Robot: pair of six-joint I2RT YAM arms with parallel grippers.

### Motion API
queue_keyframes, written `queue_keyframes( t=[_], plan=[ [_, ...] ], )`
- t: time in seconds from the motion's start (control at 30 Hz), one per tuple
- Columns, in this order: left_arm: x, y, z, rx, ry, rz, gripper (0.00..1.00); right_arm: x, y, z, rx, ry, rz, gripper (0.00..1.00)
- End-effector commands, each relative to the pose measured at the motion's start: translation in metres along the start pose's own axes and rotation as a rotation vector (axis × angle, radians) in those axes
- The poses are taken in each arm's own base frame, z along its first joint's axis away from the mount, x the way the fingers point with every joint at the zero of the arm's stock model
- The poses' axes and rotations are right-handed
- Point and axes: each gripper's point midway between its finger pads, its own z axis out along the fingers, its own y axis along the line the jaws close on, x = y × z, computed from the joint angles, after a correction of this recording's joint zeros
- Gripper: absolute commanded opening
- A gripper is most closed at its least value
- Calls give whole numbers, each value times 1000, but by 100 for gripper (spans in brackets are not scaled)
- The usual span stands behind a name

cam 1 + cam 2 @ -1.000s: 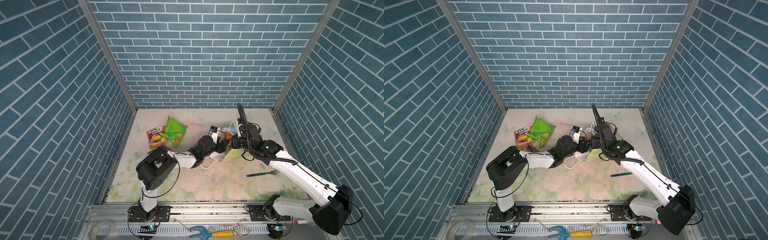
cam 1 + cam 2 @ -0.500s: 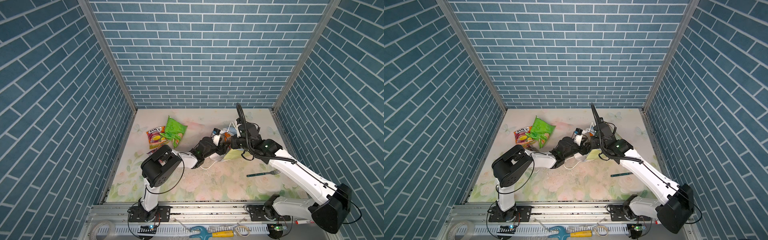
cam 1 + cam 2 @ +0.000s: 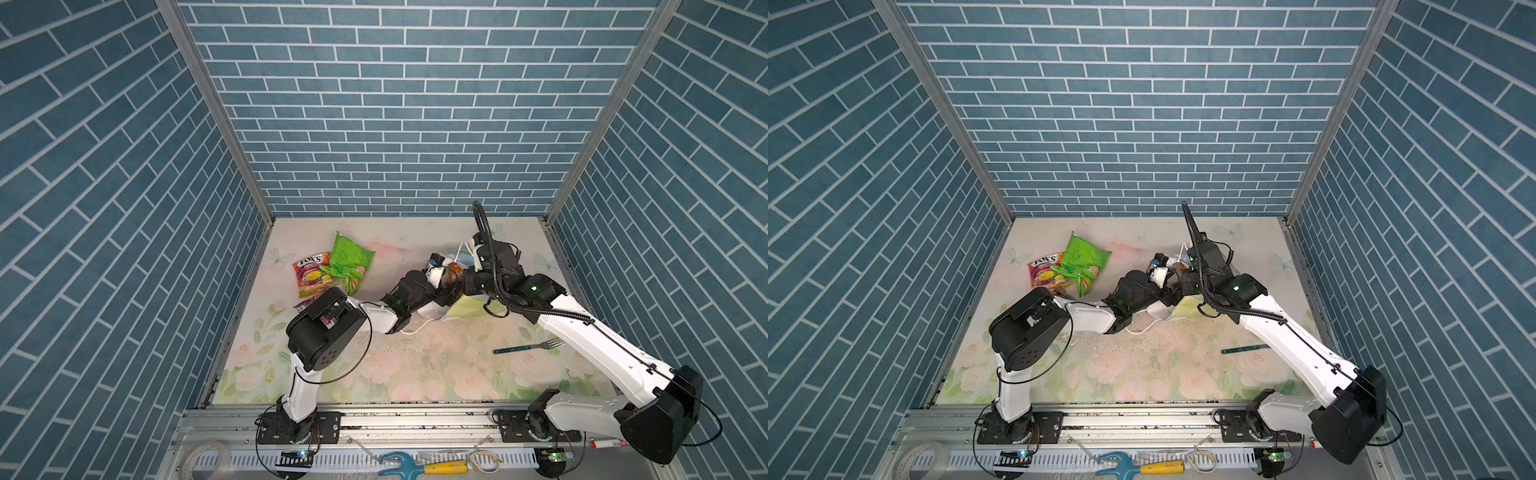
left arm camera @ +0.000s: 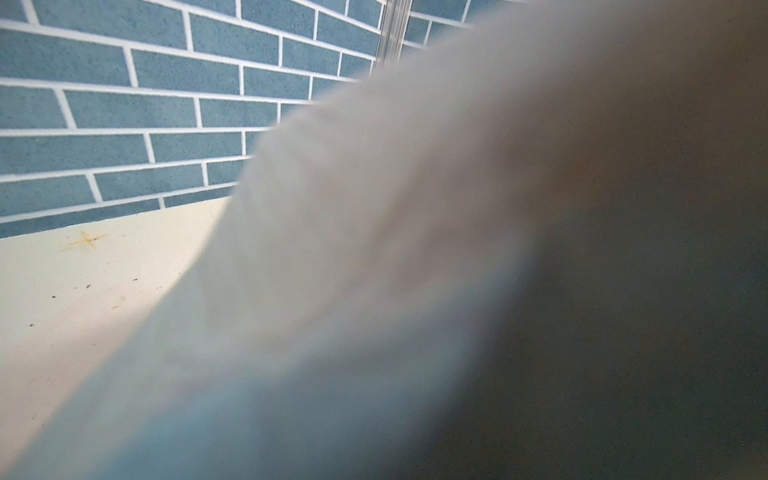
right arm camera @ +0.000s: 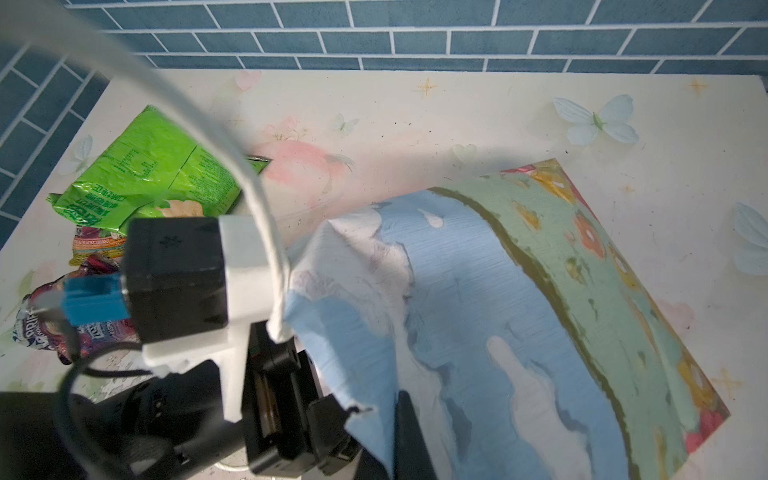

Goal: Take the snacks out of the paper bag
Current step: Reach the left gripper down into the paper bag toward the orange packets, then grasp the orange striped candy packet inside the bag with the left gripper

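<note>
The paper bag (image 5: 478, 291) lies on its side at the back right of the table, its pale yellow side panel (image 3: 469, 305) (image 3: 1185, 309) showing in both top views. My right gripper (image 5: 405, 436) is shut on the bag's torn rim. My left gripper (image 5: 316, 419) reaches into the bag's mouth, and the paper hides its fingers. The left wrist view is blurred paper. An orange bit (image 3: 455, 268) shows at the mouth. Outside lie snacks: a green chip bag (image 3: 347, 264) (image 3: 1079, 259) (image 5: 153, 178), a FOX'S packet (image 3: 309, 276) (image 3: 1044, 274) and a purple packet (image 5: 45, 316).
A teal-handled fork (image 3: 525, 348) (image 3: 1244, 349) lies on the floral mat under my right arm. A white cord handle (image 3: 409, 330) trails from the bag towards the front. Blue brick walls close three sides. A tape roll (image 3: 205, 455) and hand tools sit on the front rail.
My left arm has pushed further towards the bag's mouth, its elbow swinging right. The right arm still holds the bag's rim and has barely shifted.
</note>
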Motion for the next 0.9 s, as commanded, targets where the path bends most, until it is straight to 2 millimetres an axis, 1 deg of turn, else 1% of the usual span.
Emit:
queue_keyframes(
  t=[0.0,0.07,0.13,0.2,0.27,0.43,0.57,0.7,0.77,0.87],
  plan=[
    [-3,1,-12,7,-46,36,72,-18,17,-9,-73,-31,47,0],
    [-5,-2,-18,23,-71,43,68,-17,17,-8,-73,-27,48,0],
    [-3,-4,-21,32,-79,44,68,-17,17,-8,-73,-24,52,0],
    [1,-6,-22,46,-72,44,66,-18,17,-8,-72,-24,52,0],
    [4,-12,-22,71,-60,59,63,-18,17,-8,-72,-25,51,0],
    [18,-25,-18,86,3,134,62,-20,17,-8,-68,-20,45,0],
    [22,-27,-16,89,12,142,63,-21,19,-6,-72,-15,42,0],
    [24,-25,-7,83,42,134,69,-22,21,-5,-81,-12,38,0],
    [26,-28,-1,102,62,139,74,-22,21,-5,-79,-11,30,0],
    [25,-25,8,101,82,136,82,-23,21,-6,-79,-14,19,0]
  ],
)
